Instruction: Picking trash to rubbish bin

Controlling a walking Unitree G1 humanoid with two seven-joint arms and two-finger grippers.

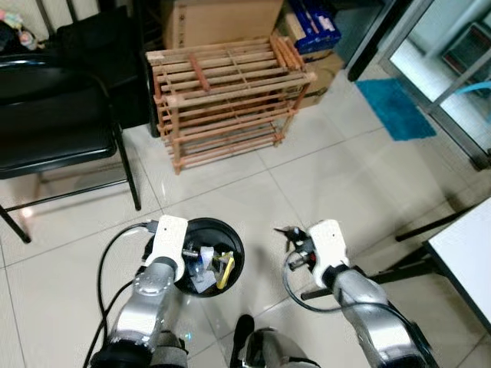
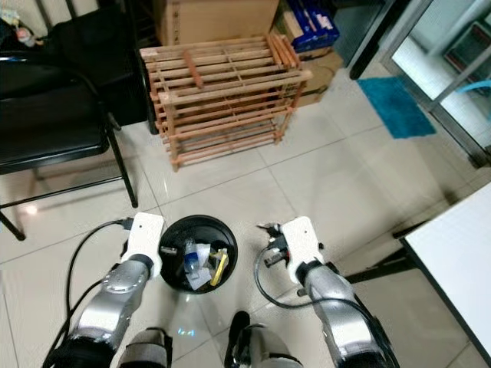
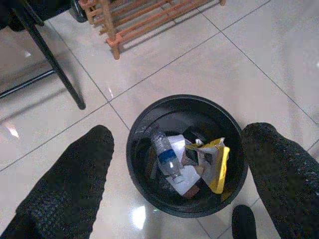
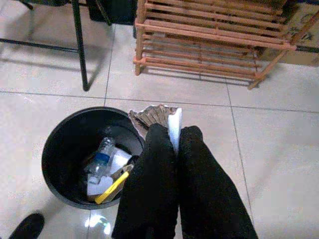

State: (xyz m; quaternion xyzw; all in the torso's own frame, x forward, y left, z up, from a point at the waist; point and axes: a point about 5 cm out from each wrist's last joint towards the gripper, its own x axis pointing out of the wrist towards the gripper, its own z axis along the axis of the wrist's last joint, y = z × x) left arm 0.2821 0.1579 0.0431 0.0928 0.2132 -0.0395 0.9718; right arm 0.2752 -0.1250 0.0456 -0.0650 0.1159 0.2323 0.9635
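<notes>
Right tool, fingers pressed together, grips a crumpled grey-and-white paper wrapper just beside the round black plastic rubbish bin on the glossy white tiled floor. Left tool hangs over the bin, fingers spread wide, empty. Inside the bin: a clear plastic bottle and yellow packaging.

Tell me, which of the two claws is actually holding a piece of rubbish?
The right gripper: its fingers are pinched shut on a crumpled wrapper beside the black bin. The left gripper hangs open above the bin, holding nothing.
</notes>
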